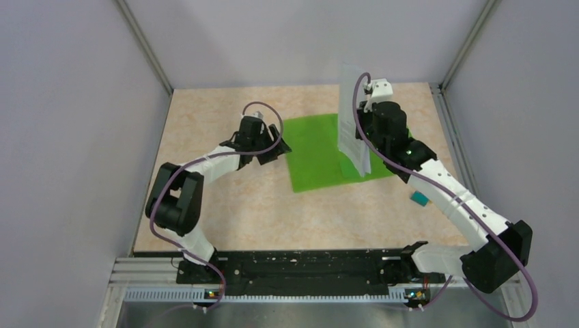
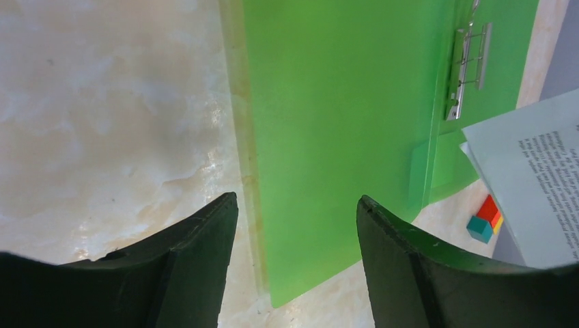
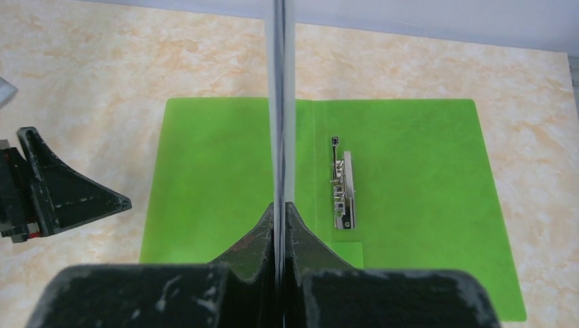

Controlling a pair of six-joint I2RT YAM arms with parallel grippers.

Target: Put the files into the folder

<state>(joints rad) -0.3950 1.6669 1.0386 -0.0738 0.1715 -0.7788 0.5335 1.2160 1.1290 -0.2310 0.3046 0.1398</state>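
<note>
Right gripper point(image 3: 280, 208): jaws pressed together on the right side edge of the files point(image 3: 278, 102), a few thin white paper sheets with small black print. I hold them on edge, so my wrist camera sees only a narrow vertical line; in the overhead view they stand upright with their foot over the right part of the folder. Judgement: the upright carry keeps the floppy sheets from drooping and lets me choose where the bottom edge lands. Below lies the folder point(image 3: 410, 171), bright green translucent plastic, opened flat on the pale marbled table point(image 1: 225, 205), both covers spread. The silver metal clip point(image 3: 343, 188) sits just right of the centre crease, and the sheets hang just left of it, so they must shift right and lay over to land on the clip side. Left gripper point(image 2: 297, 201): jaws apart, nothing between them, moving above the outer edge of the left cover; it does not touch the plastic. Judgement: still on its way in, not yet steadying the cover. A small teal, red and yellow block point(image 2: 486, 220) rests off the folder's near right corner, clear of the work. Files not yet in.
</note>
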